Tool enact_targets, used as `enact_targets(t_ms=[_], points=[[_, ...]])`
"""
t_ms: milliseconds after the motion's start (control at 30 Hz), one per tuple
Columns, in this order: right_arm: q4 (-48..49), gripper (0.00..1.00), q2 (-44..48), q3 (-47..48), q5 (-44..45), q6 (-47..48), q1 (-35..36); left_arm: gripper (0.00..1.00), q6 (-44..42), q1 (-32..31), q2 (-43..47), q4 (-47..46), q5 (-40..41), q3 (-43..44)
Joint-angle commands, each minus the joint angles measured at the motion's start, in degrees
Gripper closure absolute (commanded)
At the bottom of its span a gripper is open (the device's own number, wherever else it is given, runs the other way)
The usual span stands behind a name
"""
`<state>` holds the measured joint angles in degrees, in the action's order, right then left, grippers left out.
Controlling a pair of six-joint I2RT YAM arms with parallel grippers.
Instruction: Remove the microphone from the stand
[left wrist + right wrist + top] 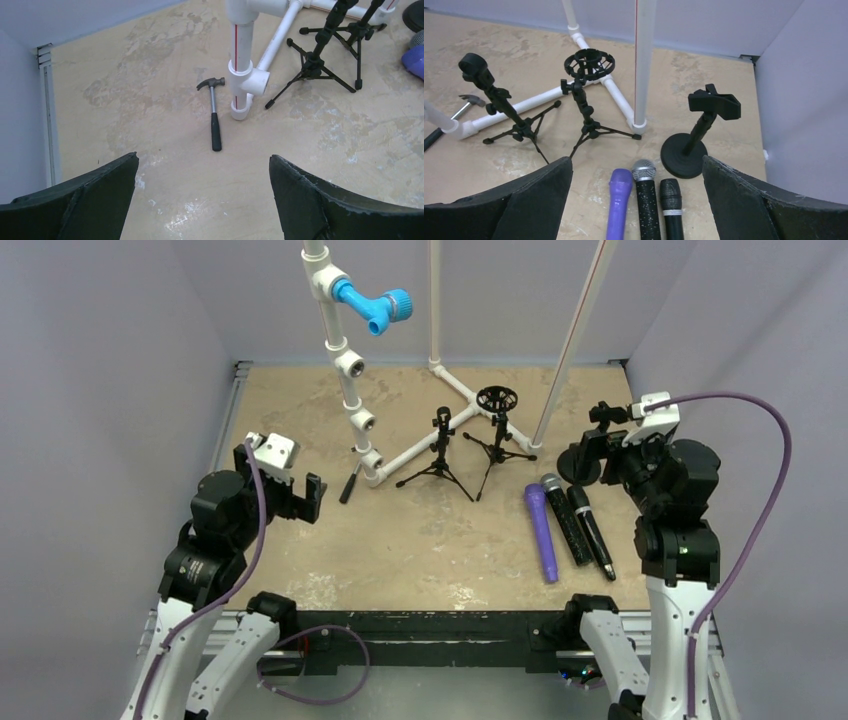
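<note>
Three microphones lie side by side on the table at the right: a purple one (541, 533), a speckled black one with a silver head (565, 518) and a plain black one (592, 532). The right wrist view shows the purple (618, 205), speckled (646, 200) and black (671, 205) ones just under my open, empty right gripper (637, 159) (590, 455). Three black stands hold nothing: a clip tripod (440, 450) (499, 102), a ring-mount tripod (497, 425) (586, 95) and a round-base clip stand (696, 135). My left gripper (300, 495) (203, 157) is open and empty at the left.
A white PVC pipe frame (345, 360) with a blue fitting (375, 305) rises at the back, its feet among the stands. A small hammer (214, 112) (350, 483) lies beside the pipe base. Grey walls close in three sides.
</note>
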<state>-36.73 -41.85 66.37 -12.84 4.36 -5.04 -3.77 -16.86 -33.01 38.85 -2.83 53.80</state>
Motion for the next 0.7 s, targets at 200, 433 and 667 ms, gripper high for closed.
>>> enact_targets(t_ms=[200, 433, 667], points=[[-5.8, 0.02, 3.5, 3.1, 5.4, 3.9, -0.4, 0.0, 6.2, 6.5, -2.5, 1.6, 0.8, 5.0], [-7.6, 0.02, 8.5, 0.6, 3.8, 4.6, -1.3, 0.0, 7.0, 11.1, 2.4, 0.2, -3.0, 2.5], [-7.3, 0.02, 10.6, -0.8, 1.2, 4.1, -2.2, 0.0, 4.8, 11.7, 2.7, 2.6, -1.9, 6.6]])
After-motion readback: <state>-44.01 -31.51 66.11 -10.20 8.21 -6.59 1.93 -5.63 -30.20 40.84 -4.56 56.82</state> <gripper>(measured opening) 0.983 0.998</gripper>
